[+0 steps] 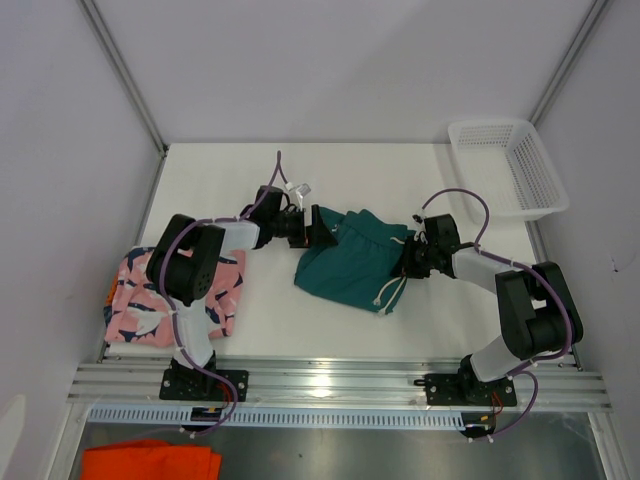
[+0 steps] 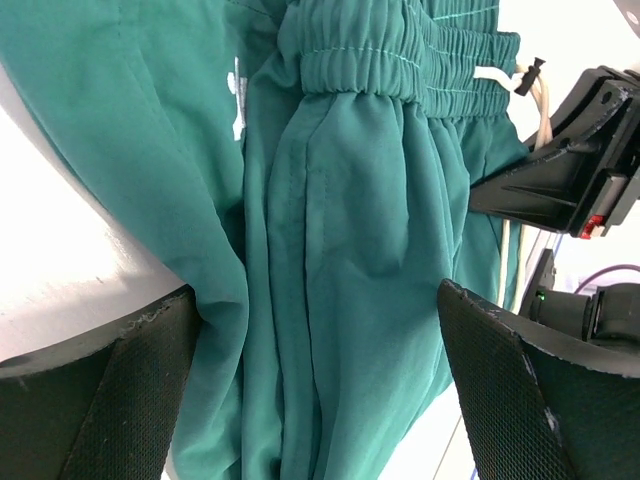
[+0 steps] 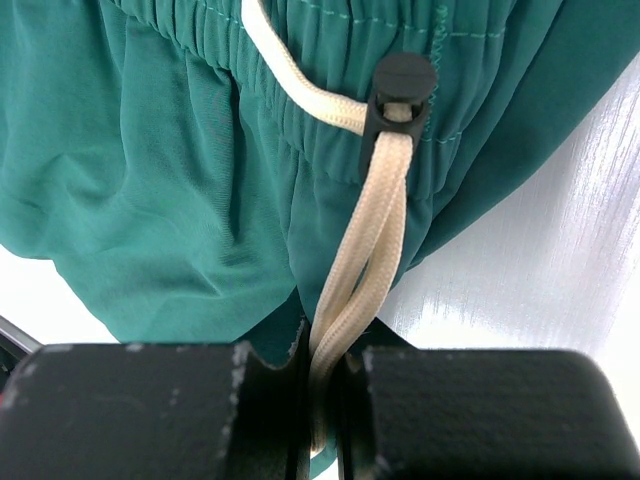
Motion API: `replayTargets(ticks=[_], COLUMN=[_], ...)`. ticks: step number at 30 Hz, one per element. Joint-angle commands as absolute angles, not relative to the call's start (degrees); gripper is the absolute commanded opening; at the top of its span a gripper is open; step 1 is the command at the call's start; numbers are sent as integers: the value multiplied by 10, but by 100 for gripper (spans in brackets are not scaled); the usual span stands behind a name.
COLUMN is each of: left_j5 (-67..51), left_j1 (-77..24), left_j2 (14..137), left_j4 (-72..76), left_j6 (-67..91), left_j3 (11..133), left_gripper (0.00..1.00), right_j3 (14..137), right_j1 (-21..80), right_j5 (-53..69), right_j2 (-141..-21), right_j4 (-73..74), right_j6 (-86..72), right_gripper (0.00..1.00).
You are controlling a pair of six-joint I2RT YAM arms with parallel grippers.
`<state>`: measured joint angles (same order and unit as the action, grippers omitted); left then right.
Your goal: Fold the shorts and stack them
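Observation:
Plain teal shorts point(image 1: 350, 262) lie crumpled at the middle of the table. My left gripper point(image 1: 318, 228) is at their left end, open, with its fingers point(image 2: 100, 400) wide either side of a bunched teal leg point(image 2: 340, 300). At the shorts' right end my right gripper point(image 1: 408, 262) is shut on the cream drawstring point(image 3: 365, 240) and a pinch of teal fabric below the waistband; the black cord toggle point(image 3: 402, 82) sits just beyond it. Pink shark-print shorts point(image 1: 175, 295) lie folded at the near left, with a sliver of orange and blue cloth point(image 1: 111, 292) showing under their left edge.
A white mesh basket point(image 1: 505, 165) stands at the back right corner. A bright orange cloth point(image 1: 150, 462) lies below the table's front rail. Grey walls close in the left, back and right sides.

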<state>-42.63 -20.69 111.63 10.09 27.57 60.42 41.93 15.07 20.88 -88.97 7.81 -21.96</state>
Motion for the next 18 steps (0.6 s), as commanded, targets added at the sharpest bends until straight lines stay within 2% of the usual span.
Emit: replayTargets(ticks=[1, 13, 18], left_j5=[-463, -503, -428], left_j1=[-213, -212, -214], left_j2=[1109, 1123, 1114], left_j4=[137, 156, 90], left_j6=[279, 290, 246], left_j3=[593, 594, 606], left_gripper=[99, 99, 99], right_j3=[435, 437, 438], right_j1=[150, 150, 150], right_j5=[222, 229, 232], right_j2=[-899, -907, -911], right_j4=[65, 63, 61], right_j6=[-213, -210, -211], right_gripper=[7, 7, 7])
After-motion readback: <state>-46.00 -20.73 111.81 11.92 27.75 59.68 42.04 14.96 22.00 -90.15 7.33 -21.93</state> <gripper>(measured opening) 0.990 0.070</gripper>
